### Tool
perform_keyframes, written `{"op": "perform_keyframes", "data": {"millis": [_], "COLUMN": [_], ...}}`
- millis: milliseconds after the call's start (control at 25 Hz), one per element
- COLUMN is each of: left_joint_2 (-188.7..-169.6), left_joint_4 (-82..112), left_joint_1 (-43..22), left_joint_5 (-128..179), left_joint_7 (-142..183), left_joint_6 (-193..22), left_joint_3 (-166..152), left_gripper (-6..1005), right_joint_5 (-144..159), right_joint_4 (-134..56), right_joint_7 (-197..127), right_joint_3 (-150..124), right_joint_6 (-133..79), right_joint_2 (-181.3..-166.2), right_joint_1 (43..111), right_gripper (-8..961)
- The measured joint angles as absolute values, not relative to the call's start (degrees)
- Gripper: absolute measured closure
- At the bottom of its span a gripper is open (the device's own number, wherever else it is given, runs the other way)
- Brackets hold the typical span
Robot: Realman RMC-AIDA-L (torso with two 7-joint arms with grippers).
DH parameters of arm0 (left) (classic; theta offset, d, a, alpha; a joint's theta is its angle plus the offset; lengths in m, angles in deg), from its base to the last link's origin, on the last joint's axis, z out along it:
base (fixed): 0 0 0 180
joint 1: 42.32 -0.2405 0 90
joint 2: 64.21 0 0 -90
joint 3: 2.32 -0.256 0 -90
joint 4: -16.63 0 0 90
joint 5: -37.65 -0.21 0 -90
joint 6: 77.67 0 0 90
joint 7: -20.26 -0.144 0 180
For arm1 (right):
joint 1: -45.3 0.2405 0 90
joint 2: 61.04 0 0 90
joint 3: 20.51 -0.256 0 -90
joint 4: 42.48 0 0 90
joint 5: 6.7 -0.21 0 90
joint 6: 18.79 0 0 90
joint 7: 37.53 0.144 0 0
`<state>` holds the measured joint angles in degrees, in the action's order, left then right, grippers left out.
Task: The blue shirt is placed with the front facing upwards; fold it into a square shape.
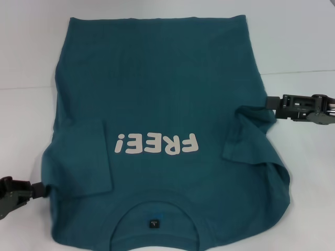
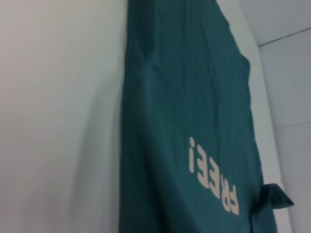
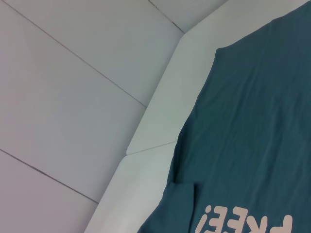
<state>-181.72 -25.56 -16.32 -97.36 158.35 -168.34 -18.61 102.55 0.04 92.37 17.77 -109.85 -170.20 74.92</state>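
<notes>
The blue shirt (image 1: 157, 104) lies spread on the white table (image 1: 293, 42), front up, with its collar at the near edge and its hem at the far side. The white lettering (image 1: 157, 144) (it reads "FREE!") sits across the chest, upside down in the head view, and a small dark label (image 1: 153, 224) shows inside the neck opening. Both short sleeves are folded inward onto the body: the left sleeve (image 1: 78, 157) lies flat, while the right sleeve (image 1: 246, 133) is bunched and creased.

The left gripper (image 1: 43, 190) is low at the near left, its tip touching the shirt's left edge beside the folded sleeve; it is closed on the cloth. The right gripper (image 1: 272, 103) is at the right side, farther back, its tip meeting the cloth at the right sleeve fold; how far it is open cannot be told. Both wrist views show the shirt, the table and the grey floor beyond it.
</notes>
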Motion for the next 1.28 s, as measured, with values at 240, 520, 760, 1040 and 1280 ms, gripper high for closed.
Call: {"op": "perform_keyframes", "data": {"millis": [240, 520, 760, 1040, 1280], "left_joint_2": [-181.71, -181.62, -181.63, -181.63, -181.8], "left_joint_4": [-23.69, -23.02, -23.01, -23.44, -23.53], "left_joint_1": [-16.1, -15.69, -15.77, -16.24, -16.65], "left_joint_5": [-98.09, -98.93, -98.93, -98.93, -98.74], "left_joint_7": [158.24, 158.2, 158.16, 156.66, 155.18], "left_joint_6": [-165.84, -164.69, -164.51, -164.47, -164.61], "left_joint_3": [-19.05, -19.15, -19.12, -18.86, -18.59], "left_gripper": [953, 949, 945, 941, 937], "right_joint_5": [102.55, 102.55, 102.55, 102.55, 102.55], "right_joint_4": [-0.06, -0.23, -0.82, -0.82, -0.82], "right_joint_7": [92.32, 92.19, 91.95, 91.93, 91.93], "right_joint_3": [17.97, 17.99, 17.82, 17.72, 17.73], "right_joint_6": [-109.85, -109.78, -109.81, -109.85, -109.85], "right_joint_2": [-170.2, -170.2, -170.05, -170.02, -170.06], "right_joint_1": [75.05, 75.21, 75.27, 75.21, 75.18], "right_gripper": [12, 12, 12, 12, 12]}}
